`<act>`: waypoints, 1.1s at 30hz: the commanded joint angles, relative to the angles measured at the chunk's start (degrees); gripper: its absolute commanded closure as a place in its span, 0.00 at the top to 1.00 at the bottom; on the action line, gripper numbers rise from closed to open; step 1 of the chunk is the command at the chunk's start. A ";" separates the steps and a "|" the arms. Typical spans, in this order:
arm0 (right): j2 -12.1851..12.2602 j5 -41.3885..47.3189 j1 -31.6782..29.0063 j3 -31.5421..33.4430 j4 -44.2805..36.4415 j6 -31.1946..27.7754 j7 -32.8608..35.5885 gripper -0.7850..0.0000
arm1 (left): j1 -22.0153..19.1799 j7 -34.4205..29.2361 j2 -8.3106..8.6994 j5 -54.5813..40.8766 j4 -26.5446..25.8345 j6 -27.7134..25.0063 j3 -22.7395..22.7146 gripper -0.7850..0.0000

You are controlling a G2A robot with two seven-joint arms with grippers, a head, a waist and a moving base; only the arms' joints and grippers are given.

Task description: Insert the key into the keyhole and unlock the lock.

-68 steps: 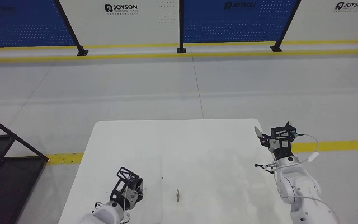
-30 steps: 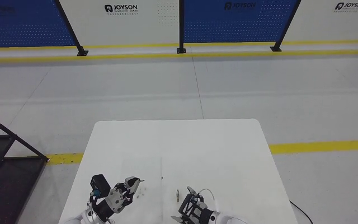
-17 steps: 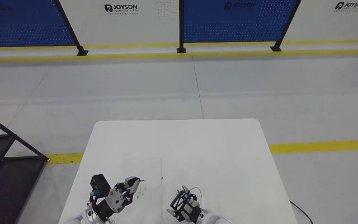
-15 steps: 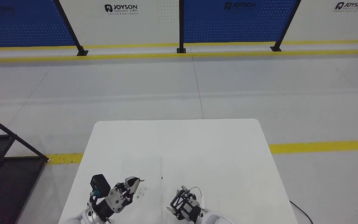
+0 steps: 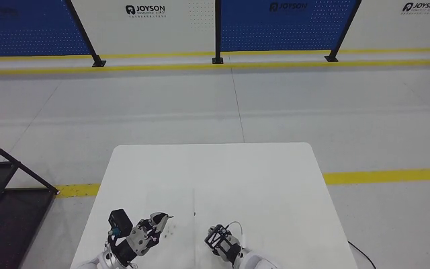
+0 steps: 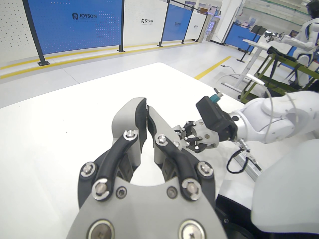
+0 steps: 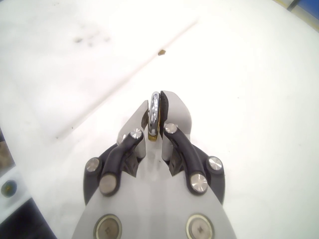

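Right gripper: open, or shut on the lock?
Shut on the lock. In the right wrist view the right gripper has its pads pressed on both sides of the chrome shackle, with the brass body just below.

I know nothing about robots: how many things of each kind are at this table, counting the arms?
Table: 1
Robot arms: 2 (left arm, right arm)
Lock: 1, clamped in the right arm's jaws
Key: 1, in the left arm's jaws
Total: 5
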 commanded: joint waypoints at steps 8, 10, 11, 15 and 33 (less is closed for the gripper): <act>1.55 9.66 -3.51 7.39 -8.73 -4.80 -10.18 0.00 | -0.76 1.65 -0.13 -2.52 0.01 -0.07 0.87 0.00; 1.93 13.77 -4.15 9.29 -10.78 -8.30 -11.66 0.00 | -0.80 2.93 -0.18 -3.33 -0.17 -0.16 1.07 0.00; 2.08 15.63 -4.44 10.16 -11.57 -9.50 -11.94 0.00 | -0.67 3.59 -0.22 -3.25 -0.24 -0.06 1.32 0.00; 2.43 20.13 -5.67 11.94 -14.98 -12.23 -13.69 0.00 | -0.37 5.35 -0.42 -3.55 -0.66 0.30 3.14 0.00; 2.58 21.81 -6.30 12.39 -16.46 -13.41 -14.03 0.00 | -0.76 6.08 -0.50 -4.39 -0.44 0.03 3.93 0.00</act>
